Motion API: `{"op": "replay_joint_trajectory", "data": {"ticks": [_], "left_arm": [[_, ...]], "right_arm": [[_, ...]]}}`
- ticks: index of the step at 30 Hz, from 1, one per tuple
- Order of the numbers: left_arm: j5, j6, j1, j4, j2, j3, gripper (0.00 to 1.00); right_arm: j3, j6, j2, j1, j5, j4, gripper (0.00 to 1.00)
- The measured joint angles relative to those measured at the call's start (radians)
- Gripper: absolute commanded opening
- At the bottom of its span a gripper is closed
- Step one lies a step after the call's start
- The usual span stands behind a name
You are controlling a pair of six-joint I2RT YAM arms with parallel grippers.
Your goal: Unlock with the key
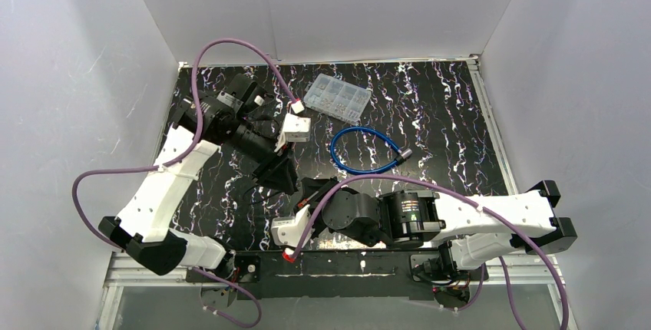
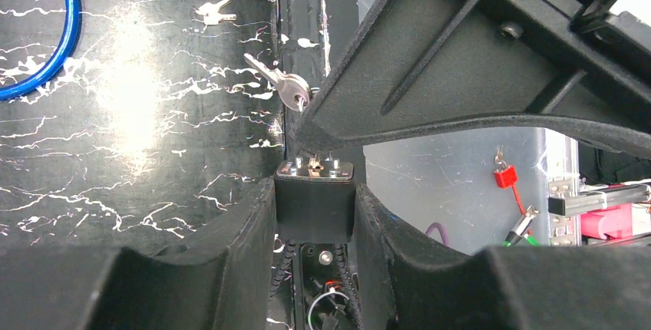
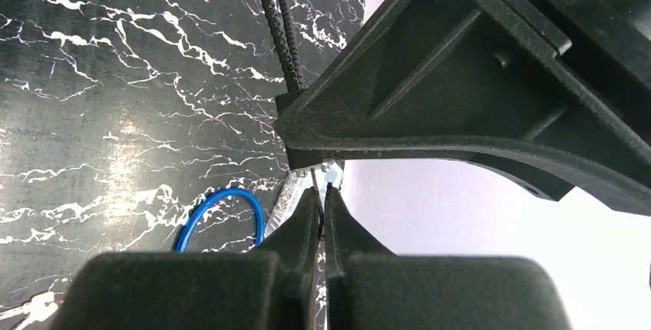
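Clamping the lock (image 2: 315, 203), left fingers (image 2: 246, 222); right fingers (image 3: 303, 226) pressed together.

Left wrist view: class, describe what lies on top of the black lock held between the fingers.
A silver plate tops the lock. Above it, the right gripper overhangs, with a silver key beside it. The keyhole itself is hidden.

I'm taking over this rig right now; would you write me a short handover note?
Left gripper: clamped on the lock, with the lock's silver face toward the other arm.
Right gripper: shut, apparently pinching the key by its head.
Key: at the lock, with the blade in it.
Spare keys and blue cable: lying on the table.
Done: lock and key are both in hand.
Left: turn the key.
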State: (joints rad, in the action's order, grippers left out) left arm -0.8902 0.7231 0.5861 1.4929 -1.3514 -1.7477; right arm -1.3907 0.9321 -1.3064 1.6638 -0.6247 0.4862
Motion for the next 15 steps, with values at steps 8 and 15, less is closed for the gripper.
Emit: {"op": "replay_joint_trajectory", "data": {"ticks": [8, 15], "left_arm": [[0.008, -0.05, -0.002, -0.001, 0.0, -0.002, 0.0], [0.042, -0.192, -0.002, -0.029, 0.026, 0.001, 0.0]], "right_arm": [[0.013, 0.01, 0.002, 0.0, -0.005, -0.024, 0.01], [0.013, -0.037, 0.002, 0.0, -0.003, -0.041, 0.01]]}}
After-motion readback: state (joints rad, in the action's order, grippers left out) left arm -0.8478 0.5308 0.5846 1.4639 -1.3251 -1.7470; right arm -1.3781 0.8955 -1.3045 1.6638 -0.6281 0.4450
